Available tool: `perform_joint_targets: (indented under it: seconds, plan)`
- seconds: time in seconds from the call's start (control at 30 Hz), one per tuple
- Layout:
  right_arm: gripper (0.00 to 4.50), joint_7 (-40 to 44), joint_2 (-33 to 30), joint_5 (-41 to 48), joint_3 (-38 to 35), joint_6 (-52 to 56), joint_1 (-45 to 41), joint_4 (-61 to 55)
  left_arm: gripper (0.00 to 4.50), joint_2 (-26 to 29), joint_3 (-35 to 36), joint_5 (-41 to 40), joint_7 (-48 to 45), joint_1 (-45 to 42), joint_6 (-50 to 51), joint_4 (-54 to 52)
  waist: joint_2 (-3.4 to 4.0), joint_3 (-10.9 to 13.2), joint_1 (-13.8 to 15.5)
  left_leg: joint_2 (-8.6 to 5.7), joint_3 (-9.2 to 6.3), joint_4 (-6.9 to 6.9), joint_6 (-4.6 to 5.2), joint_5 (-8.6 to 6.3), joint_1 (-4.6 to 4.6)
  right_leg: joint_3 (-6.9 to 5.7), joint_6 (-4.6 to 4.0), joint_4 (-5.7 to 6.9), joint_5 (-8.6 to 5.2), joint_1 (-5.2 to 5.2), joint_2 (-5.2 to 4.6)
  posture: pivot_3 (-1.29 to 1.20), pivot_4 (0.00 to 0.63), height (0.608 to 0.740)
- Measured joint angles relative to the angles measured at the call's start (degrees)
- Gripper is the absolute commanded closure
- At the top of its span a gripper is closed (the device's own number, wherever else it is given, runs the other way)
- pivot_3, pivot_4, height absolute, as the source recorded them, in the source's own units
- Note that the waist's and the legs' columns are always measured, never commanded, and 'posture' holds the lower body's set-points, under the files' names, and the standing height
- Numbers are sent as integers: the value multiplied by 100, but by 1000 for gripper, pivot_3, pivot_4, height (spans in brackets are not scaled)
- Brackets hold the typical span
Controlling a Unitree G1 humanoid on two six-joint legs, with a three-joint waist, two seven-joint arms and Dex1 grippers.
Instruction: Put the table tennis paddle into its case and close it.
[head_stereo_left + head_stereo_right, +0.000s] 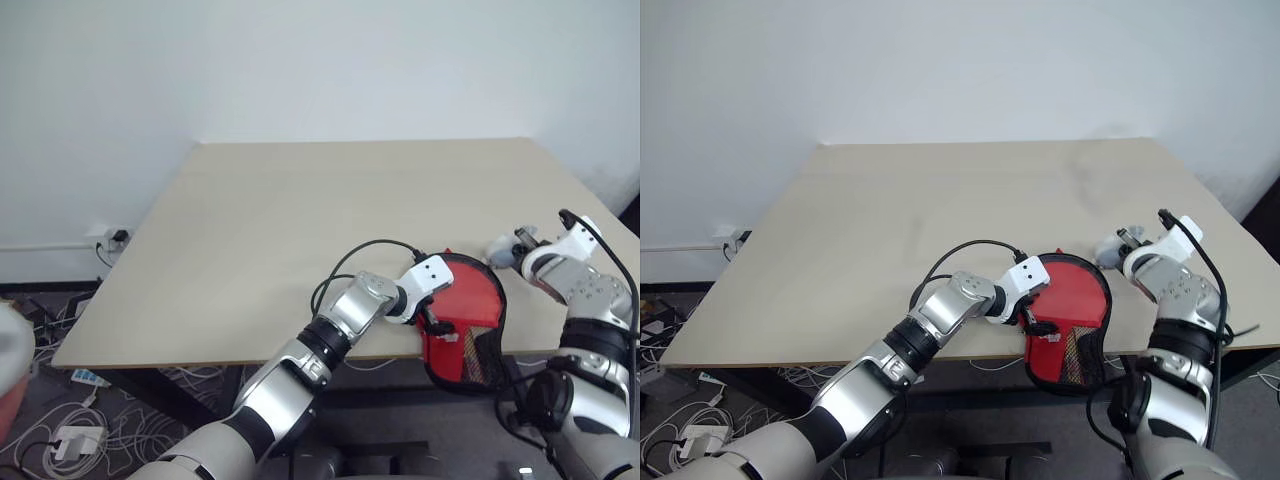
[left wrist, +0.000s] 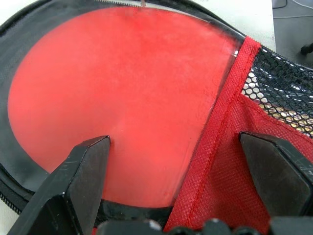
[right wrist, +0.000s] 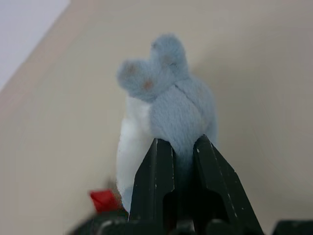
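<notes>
1. From my head views, the red soft fabric case with black zipper rim [image 1: 470,325] lies at the near edge of the beige wooden desk [image 1: 300,220], its mesh end hanging a little over the edge.
2. My left claw [image 1: 428,318] is at the case, its fingers spread wide.
3. My right claw [image 1: 508,250] is over the desk, to the right of the case and apart from it, and it pinches a small blue and white plush toy [image 1: 1112,243].
4. In my left wrist view, the flat round table tennis paddle with smooth red rubber face [image 2: 117,98] shows through the clear front of the case. The black mesh patch [image 2: 279,93] is beside it.
5. In my right wrist view, both fingers press together on the plush toy.
</notes>
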Motion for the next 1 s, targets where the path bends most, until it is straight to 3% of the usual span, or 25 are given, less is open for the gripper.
perform_joint_targets:
  seconds: [0.23,0.6,0.8,1.0]
  plan:
    - [4489,-529,259,585,-760,323,444,-1023,0,-3,9,-18,-19,-4,0,10,3,-2,22,0,1,-2,1,0,5,0,0,-1,0,-3,2,0,0,716]
    - [761,-1275,846,741,-980,51,669,-1687,0,-4,22,-20,-45,-17,-1,55,6,-10,21,4,3,-6,1,-1,15,1,1,-1,-1,-2,4,0,0,716]
    - [761,-1657,1036,607,-982,-473,964,-2242,0,-5,47,-20,-44,-16,-1,86,5,-15,22,4,6,-13,-3,-3,30,3,3,-2,-2,7,4,0,0,716]
    - [761,-1589,699,-7,-254,-627,1207,-2588,0,-22,48,-19,-45,-17,-1,95,6,-15,22,4,17,-20,-5,-6,41,8,4,-3,-2,11,3,0,0,716]
